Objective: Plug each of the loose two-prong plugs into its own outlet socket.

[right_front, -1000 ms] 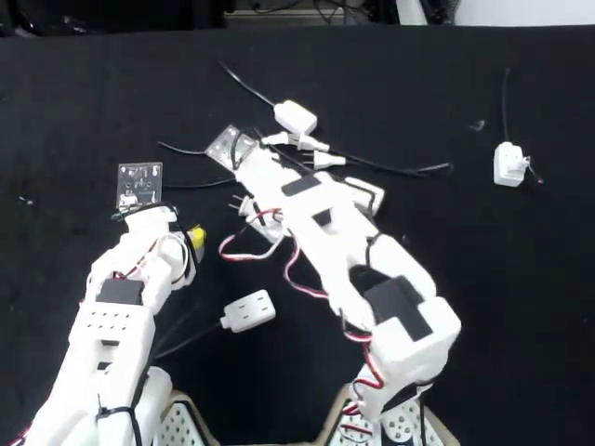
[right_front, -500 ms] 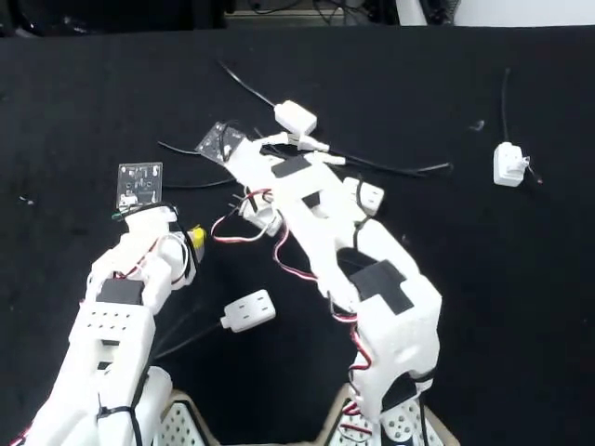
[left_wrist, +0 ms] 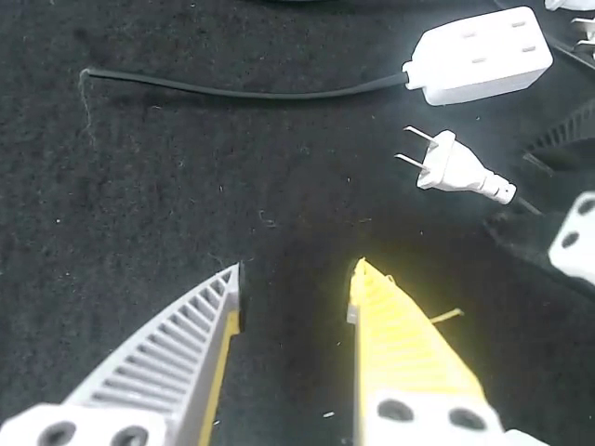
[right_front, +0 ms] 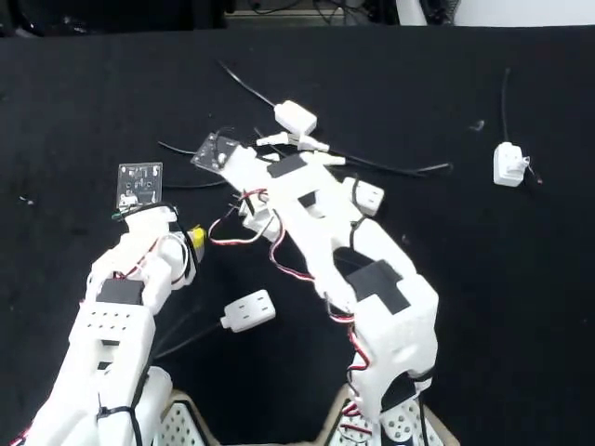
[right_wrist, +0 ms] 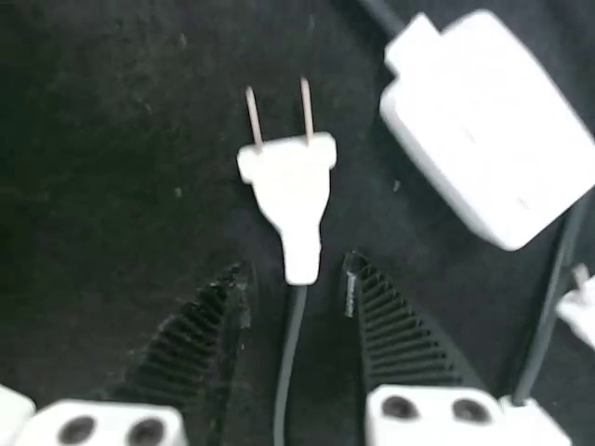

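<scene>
**Operator:** What is the state of the right fingers?

**Technician:** The right fingers point(right_wrist: 367, 297) stand open and grip nothing. They are black, with ribbed inner faces. They straddle the black cord point(right_wrist: 290, 362) just behind the white two-prong plug point(right_wrist: 288, 186). The plug's tapered tail sits between the two tips. Whether it touches either tip cannot be told.

**Operator:** And the left fingers?

**Technician:** The left fingers point(left_wrist: 390, 325) are also open and empty. One is grey and ribbed with a yellow pad, the other is yellow. Bare bench point(left_wrist: 139, 186), covered in a black felt-like cloth, lies between them.

**Operator:** Where is the plug?

**Technician:** It lies flat on the bench, with its two bare metal prongs pointing away from the right fingers. Just beside it sits a white outlet block point(right_wrist: 488, 125), a rounded rectangle with its own black cord. In the left wrist view the block's slot pairs face up and stand unfilled. A second white outlet block point(right_front: 249, 309) lies on the bench between the two arms, and its slots are also unfilled.

**Operator:** Is anything obscured?

**Technician:** The plug's cord runs out of frame between the right fingers. In the high view the right arm point(right_front: 316, 214) lies over the spot where its fingers work.
</scene>
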`<action>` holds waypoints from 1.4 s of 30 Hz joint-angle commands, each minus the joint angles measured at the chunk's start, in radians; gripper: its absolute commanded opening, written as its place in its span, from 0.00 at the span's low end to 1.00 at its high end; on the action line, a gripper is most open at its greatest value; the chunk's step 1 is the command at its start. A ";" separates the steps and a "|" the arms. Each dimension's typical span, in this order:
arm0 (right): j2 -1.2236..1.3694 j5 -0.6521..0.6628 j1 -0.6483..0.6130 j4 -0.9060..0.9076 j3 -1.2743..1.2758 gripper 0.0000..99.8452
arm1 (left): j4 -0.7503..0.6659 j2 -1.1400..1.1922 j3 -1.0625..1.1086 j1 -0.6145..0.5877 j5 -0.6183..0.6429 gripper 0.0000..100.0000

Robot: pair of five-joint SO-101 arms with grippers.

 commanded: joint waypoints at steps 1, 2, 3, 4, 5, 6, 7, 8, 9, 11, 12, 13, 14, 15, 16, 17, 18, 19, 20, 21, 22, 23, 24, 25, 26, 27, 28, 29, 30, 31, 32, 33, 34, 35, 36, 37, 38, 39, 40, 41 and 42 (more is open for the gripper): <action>0.010 0.009 -0.021 -0.005 -0.108 0.15 | 0.000 -0.011 -0.007 0.008 0.003 0.20; 0.022 0.009 -0.018 -0.003 -0.122 0.15 | 0.000 -0.011 -0.007 0.008 0.003 0.20; 0.036 0.009 -0.017 -0.003 -0.133 0.15 | 0.000 -0.011 -0.007 0.008 0.003 0.20; 0.050 0.009 -0.015 -0.003 -0.140 0.15 | 0.000 -0.011 -0.007 0.008 0.003 0.20; 0.064 0.009 -0.011 -0.003 -0.143 0.15 | 0.000 -0.011 -0.007 0.007 0.003 0.20; 0.076 0.009 -0.009 -0.003 -0.143 0.15 | 0.000 -0.011 -0.007 0.007 0.003 0.20; 0.085 0.009 -0.008 -0.003 -0.143 0.15 | 0.000 -0.011 -0.007 0.007 0.003 0.20; 0.091 0.009 -0.006 -0.003 -0.143 0.15 | 0.000 -0.011 -0.007 0.007 0.003 0.20; 0.096 0.009 -0.005 -0.002 -0.142 0.15 | 0.000 -0.011 -0.007 0.007 0.003 0.20; 0.094 0.009 0.002 0.021 -0.147 0.15 | 0.000 -0.011 -0.007 0.007 0.003 0.20; 0.091 0.009 0.003 0.028 -0.148 0.15 | 0.000 -0.011 -0.007 0.007 0.003 0.20; 0.087 0.014 0.005 0.032 -0.148 0.15 | 0.000 -0.011 -0.007 0.007 0.003 0.20; 0.082 0.031 0.005 0.034 -0.145 0.15 | 0.000 -0.011 -0.007 0.007 0.003 0.20; 0.081 0.049 0.005 0.034 -0.142 0.15 | -0.002 -0.011 -0.007 0.007 0.003 0.20; 0.081 0.063 0.006 0.035 -0.142 0.14 | -0.002 -0.011 -0.007 0.007 0.003 0.20; 0.082 0.072 0.006 0.040 -0.142 0.12 | -0.002 -0.011 -0.007 0.007 0.003 0.20; 0.084 0.081 0.011 0.046 -0.142 0.10 | -0.002 -0.011 -0.007 0.007 0.003 0.20; 0.084 0.086 0.017 0.048 -0.140 0.09 | -0.002 -0.011 -0.007 0.007 0.003 0.20; 0.084 0.086 0.023 0.048 -0.140 0.08 | -0.002 -0.011 -0.007 0.007 0.003 0.20; 0.084 0.086 0.032 0.048 -0.140 0.07 | -0.002 -0.011 -0.007 0.007 0.003 0.20; 0.084 0.086 0.041 0.048 -0.140 0.08 | -0.002 -0.011 -0.007 0.007 0.003 0.20; 0.084 0.086 0.048 0.046 -0.140 0.07 | -0.003 -0.011 -0.007 0.007 0.003 0.20; 0.084 0.086 0.054 0.044 -0.140 0.07 | -0.003 -0.011 -0.007 0.007 0.003 0.20; 0.084 0.086 0.054 0.044 -0.140 0.06 | -0.003 -0.011 -0.007 0.007 0.003 0.20; 0.084 0.086 0.054 0.046 -0.140 0.04 | -0.003 -0.011 -0.007 0.007 0.003 0.20; 0.084 0.081 0.054 0.046 -0.140 0.02 | -0.003 -0.011 -0.007 0.007 0.003 0.20; 0.081 0.078 0.054 0.044 -0.142 0.01 | -0.003 -0.011 -0.007 0.007 0.003 0.20; 0.077 0.077 0.052 0.043 -0.143 0.01 | -0.003 -0.011 -0.007 0.007 0.003 0.20; 0.076 0.077 0.051 0.043 -0.148 0.01 | -0.003 -0.011 -0.007 0.007 0.003 0.20; 0.073 0.074 0.049 0.043 -0.151 0.01 | -0.003 -0.011 -0.007 0.007 0.003 0.20; 0.059 0.060 0.049 0.046 -0.157 0.01 | -0.003 -0.011 -0.007 0.007 0.003 0.20; 0.039 0.041 0.049 0.046 -0.157 0.01 | -0.003 -0.011 -0.007 0.007 0.003 0.20; 0.012 0.028 0.052 0.048 -0.154 0.01 | -0.003 -0.011 -0.007 0.007 0.003 0.20; -0.024 0.021 0.052 0.055 -0.147 0.01 | -0.003 -0.011 -0.007 0.007 0.003 0.20; -0.062 0.020 0.051 0.063 -0.131 0.01 | -0.003 -0.011 -0.008 0.007 0.005 0.20; -0.097 0.015 0.046 0.064 -0.105 0.01 | -0.003 -0.011 -0.010 0.007 0.005 0.20; -0.136 0.015 0.034 0.061 -0.073 0.01 | 0.000 -0.011 -0.016 0.005 0.005 0.20; -0.171 0.015 0.015 0.055 -0.038 0.01 | 0.000 -0.011 -0.021 -0.001 0.005 0.20; -0.202 0.015 0.002 0.038 -0.001 0.01 | -0.002 -0.012 -0.031 -0.015 0.006 0.20; -0.232 0.014 -0.012 0.015 0.042 0.01 | 0.002 -0.012 -0.051 -0.030 0.006 0.20; -0.259 0.014 -0.021 -0.023 0.087 0.01 | 0.003 -0.012 -0.071 -0.045 0.008 0.20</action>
